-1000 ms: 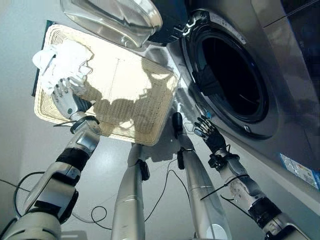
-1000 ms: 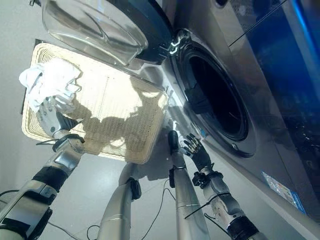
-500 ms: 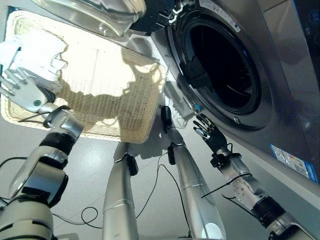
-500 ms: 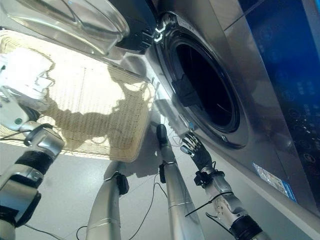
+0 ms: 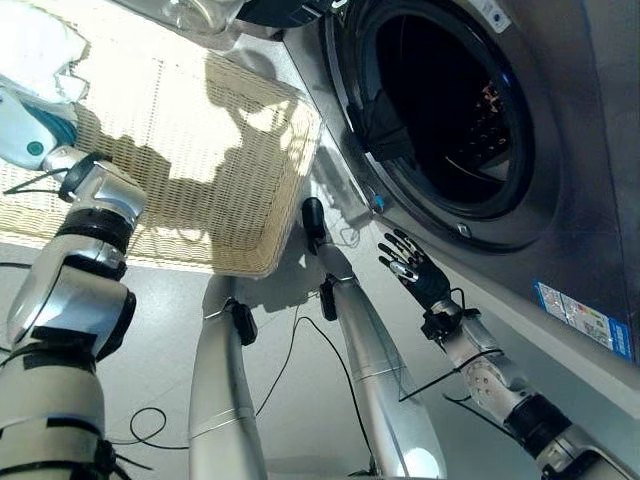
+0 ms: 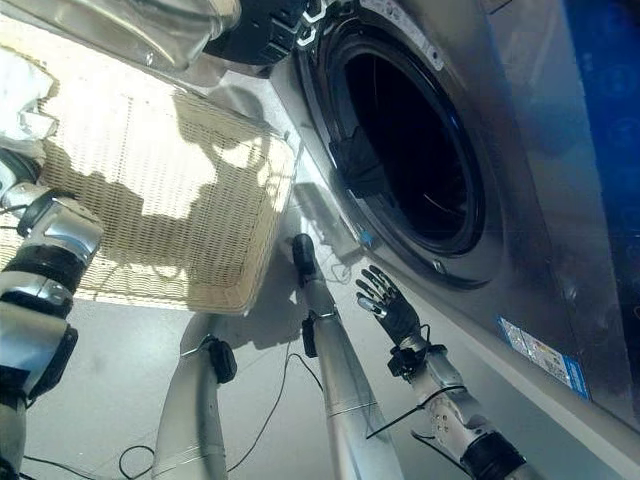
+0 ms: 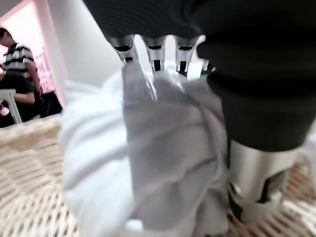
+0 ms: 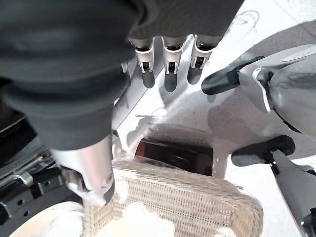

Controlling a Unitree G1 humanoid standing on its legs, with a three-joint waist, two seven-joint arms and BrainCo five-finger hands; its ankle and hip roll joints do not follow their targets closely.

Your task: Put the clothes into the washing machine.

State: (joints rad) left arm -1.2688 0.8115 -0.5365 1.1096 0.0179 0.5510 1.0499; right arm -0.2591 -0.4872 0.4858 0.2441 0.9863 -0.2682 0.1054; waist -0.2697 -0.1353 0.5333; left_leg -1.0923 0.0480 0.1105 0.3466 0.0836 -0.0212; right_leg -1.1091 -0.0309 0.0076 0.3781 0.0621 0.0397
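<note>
A crumpled white cloth (image 7: pixel 148 158) lies at the far left corner of the wicker basket (image 5: pixel 200 200). My left hand (image 7: pixel 254 177) is in that corner, its fingers (image 7: pixel 155 52) dug into the cloth and its thumb pressed against the bundle. From the head, the cloth (image 5: pixel 35 50) and the left hand (image 5: pixel 25 140) sit at the picture's left edge. The washing machine's round opening (image 5: pixel 450 110) gapes dark on the right. Below it, my right hand (image 5: pixel 412 275) hangs open with its fingers (image 8: pixel 168 54) spread, holding nothing.
The machine's glass door (image 5: pixel 195 12) is swung open above the basket's far side. The basket's near rim (image 5: pixel 265 262) stands close to the machine's front. A person (image 7: pixel 15 59) in a striped top sits in the background beyond the basket.
The camera has swung toward the machine, so the basket has slid left. My left hand has pushed into the white cloth and is starting to close on it. The right hand stays spread.
</note>
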